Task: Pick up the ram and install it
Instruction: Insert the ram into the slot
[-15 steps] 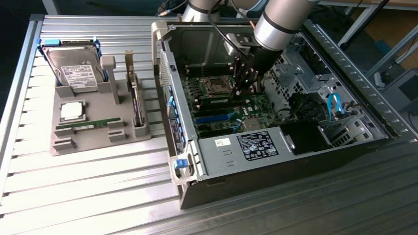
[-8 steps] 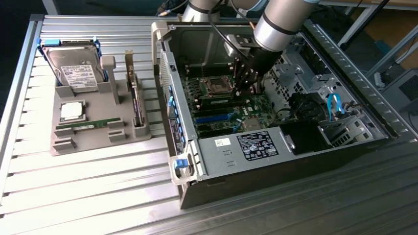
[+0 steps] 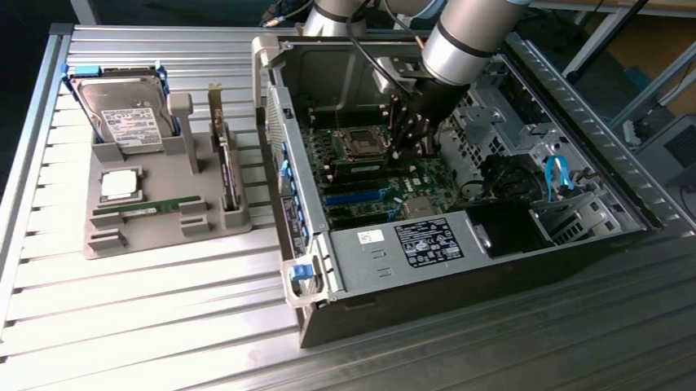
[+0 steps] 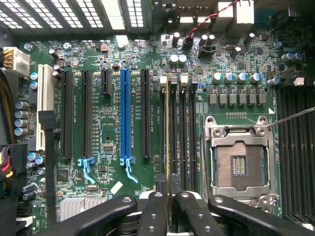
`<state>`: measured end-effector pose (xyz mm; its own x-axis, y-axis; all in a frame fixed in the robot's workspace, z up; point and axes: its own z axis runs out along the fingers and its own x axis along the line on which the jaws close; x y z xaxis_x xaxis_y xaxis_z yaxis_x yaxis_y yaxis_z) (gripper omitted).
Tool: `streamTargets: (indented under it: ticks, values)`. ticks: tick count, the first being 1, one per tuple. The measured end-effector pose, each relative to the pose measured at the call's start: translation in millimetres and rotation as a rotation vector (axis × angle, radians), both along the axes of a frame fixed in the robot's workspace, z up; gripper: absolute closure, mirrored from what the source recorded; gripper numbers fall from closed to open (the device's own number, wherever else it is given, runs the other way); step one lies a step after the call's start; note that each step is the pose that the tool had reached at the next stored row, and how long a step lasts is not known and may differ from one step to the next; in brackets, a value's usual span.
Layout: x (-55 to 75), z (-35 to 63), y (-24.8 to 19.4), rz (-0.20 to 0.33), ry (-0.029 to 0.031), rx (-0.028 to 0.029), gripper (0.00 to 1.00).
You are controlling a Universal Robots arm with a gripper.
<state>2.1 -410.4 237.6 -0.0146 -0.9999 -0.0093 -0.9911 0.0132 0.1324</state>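
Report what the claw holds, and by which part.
The claw holds the ram, pinching its two flat faces at the top edge, with the stick standing on edge.

Silver-grey tubular arm (image 3: pixel 478 32) with black joint band, black claw (image 4: pixel 171 197) of 4 pinned links.

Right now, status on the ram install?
Hand shut on the ram, held edge-on. Ram lined up along the memory slots, beside the empty processor socket. Seated or not: cannot tell. Nothing across the slots.
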Motion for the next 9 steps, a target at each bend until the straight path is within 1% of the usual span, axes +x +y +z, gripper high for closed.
streamTargets:
  ticks: [2,9]
  values:
    - [-0.1,0.0,0.0,0.001,-0.0014,0.0,0.87]
    - [-1.3,0.0,0.0,0.004,-0.0026,0.0,0.87]
